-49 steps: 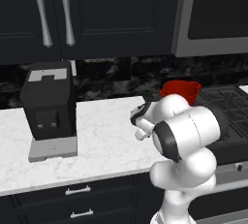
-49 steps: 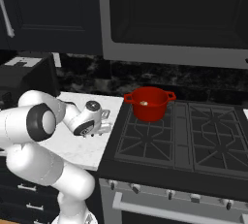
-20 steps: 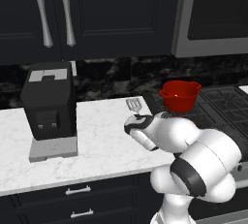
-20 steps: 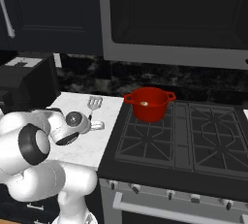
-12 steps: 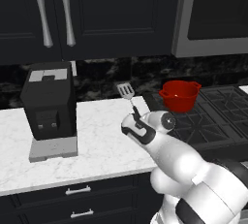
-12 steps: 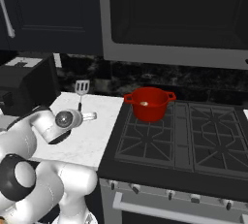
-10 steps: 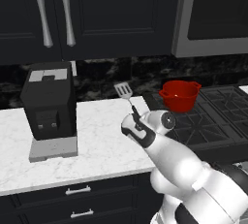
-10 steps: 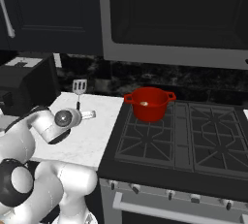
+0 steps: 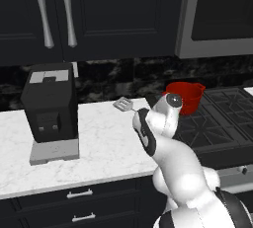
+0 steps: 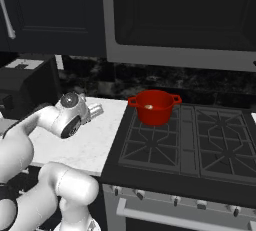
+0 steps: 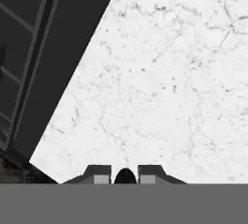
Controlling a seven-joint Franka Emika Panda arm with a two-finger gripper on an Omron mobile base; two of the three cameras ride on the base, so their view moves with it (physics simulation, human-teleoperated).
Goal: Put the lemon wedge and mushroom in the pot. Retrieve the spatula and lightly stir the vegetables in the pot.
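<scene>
Gripper (image 11: 125, 175): closed on the spatula's black handle, above the white counter (image 9: 99, 143).
Spatula (image 9: 123, 104): slotted head up beside the arm, left of the pot.
Pot (image 10: 153, 106): on the stove's (image 10: 200, 145) rear left burner, pale bit inside.

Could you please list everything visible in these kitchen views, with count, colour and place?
Squat round red pot: one, bright red, on the stove's rear left burner, something small and pale inside.
Slotted silver-grey spatula: one, grey head, raised above the counter just left of the pot, at the arm's end.
Coffee machine: one, black, on the counter's left.
White marble counter: one, left of the stove.
Black gas stove: one, right of the counter.
Cabinet handles: two, silver, upper left.
Gripper: one, dark tips shut on the spatula's handle.
</scene>
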